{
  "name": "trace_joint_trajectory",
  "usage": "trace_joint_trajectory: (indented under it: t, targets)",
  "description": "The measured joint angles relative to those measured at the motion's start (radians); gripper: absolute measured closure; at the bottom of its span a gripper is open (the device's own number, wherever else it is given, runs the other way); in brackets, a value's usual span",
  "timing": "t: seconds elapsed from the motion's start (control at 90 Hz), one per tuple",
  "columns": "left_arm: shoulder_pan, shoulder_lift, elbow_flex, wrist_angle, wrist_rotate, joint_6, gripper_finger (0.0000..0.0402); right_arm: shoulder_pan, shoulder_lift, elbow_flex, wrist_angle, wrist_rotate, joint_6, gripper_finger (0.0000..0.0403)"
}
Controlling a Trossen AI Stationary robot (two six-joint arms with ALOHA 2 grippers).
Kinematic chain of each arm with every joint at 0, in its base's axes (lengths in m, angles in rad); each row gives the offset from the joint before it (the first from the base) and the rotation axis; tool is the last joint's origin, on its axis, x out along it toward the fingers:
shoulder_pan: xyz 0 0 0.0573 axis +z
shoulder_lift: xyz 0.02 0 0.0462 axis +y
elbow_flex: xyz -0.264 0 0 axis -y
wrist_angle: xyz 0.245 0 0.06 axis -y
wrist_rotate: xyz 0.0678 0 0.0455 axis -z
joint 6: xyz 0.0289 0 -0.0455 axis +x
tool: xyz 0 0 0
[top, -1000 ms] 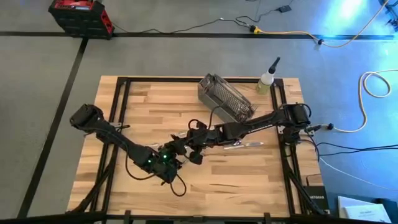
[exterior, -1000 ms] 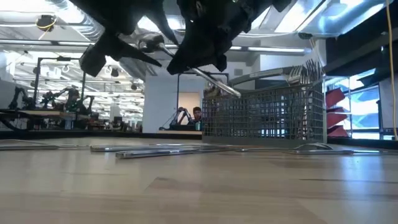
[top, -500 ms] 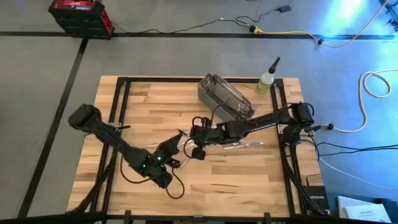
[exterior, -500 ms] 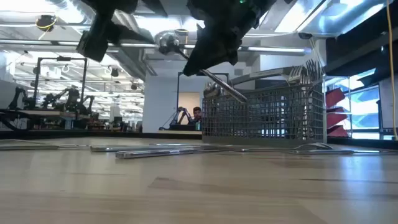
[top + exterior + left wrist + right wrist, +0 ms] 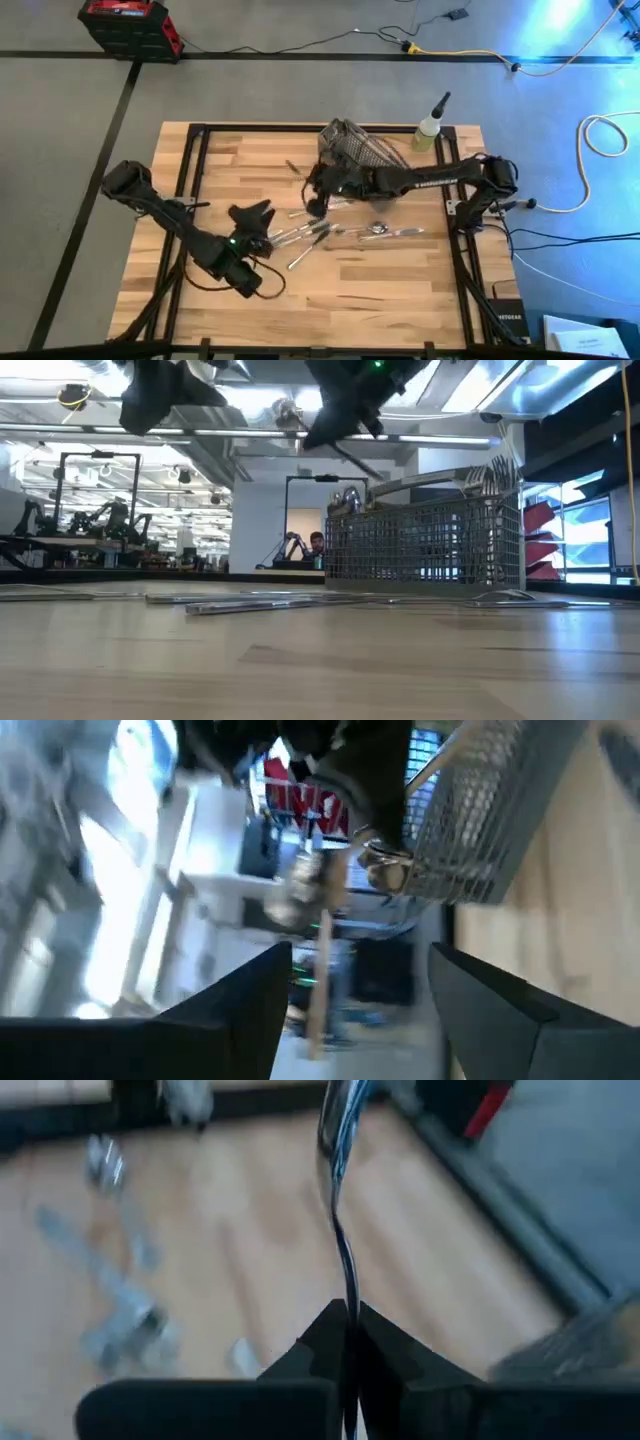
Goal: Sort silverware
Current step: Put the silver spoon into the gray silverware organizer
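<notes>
The right gripper (image 5: 313, 190) has its jaws pressed together on one piece of silverware (image 5: 338, 1200), a slim, shiny utensil whose curved stem rises from between the fingers (image 5: 320, 1345); whether it is a fork or a spoon cannot be told. In the high view this gripper sits just at the near-left corner of the wire-mesh basket (image 5: 372, 152), and in the low view it hangs well above the bench (image 5: 320, 660) with the shiny piece (image 5: 290, 412) jutting out toward the left.

The left gripper (image 5: 252, 213) has its jaws spread wide and holds nothing. It is well to the left of the basket, over the middle of the bench.

The remaining loose silverware (image 5: 335, 231) lies flat in a scatter in front of the basket, between the two grippers, as thin silver strips fanned at different angles. Fork heads (image 5: 490, 475) stand up out of the basket's right end in the low view.

Left of the basket and in front of the scatter, the wooden bench is open up to its black frame rails (image 5: 186, 170). A squeeze bottle (image 5: 430, 128) stands just right of the basket, at the far edge.
</notes>
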State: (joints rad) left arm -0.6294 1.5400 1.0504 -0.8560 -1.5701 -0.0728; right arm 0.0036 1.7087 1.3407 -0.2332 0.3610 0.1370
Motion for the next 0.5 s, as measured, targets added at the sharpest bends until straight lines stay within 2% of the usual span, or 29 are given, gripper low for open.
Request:
trace_joint_trajectory:
  t: [0.111,0.233,0.356,0.5]
  targets:
    - [-0.005,-0.015,0.0,-0.213,0.031,-0.437,0.0184,-0.035,-0.042,-0.039,0.18,-0.045,-0.103,0.0403]
    - [-0.021,-0.016,-0.021,-0.435,0.059,-0.913,0.0184,-0.069,-0.067,-0.149,0.383,-0.065,-0.193,0.0403]
    - [-0.064,-0.015,-0.131,-0.495,0.029,-1.295,0.0184,-0.112,-0.069,-0.295,0.687,-0.066,-0.222,0.0403]
    - [-0.11,-0.015,-0.31,-0.438,0.002,-1.707,0.0184,-0.186,-0.072,-0.452,1.06,-0.065,-0.233,0.0403]
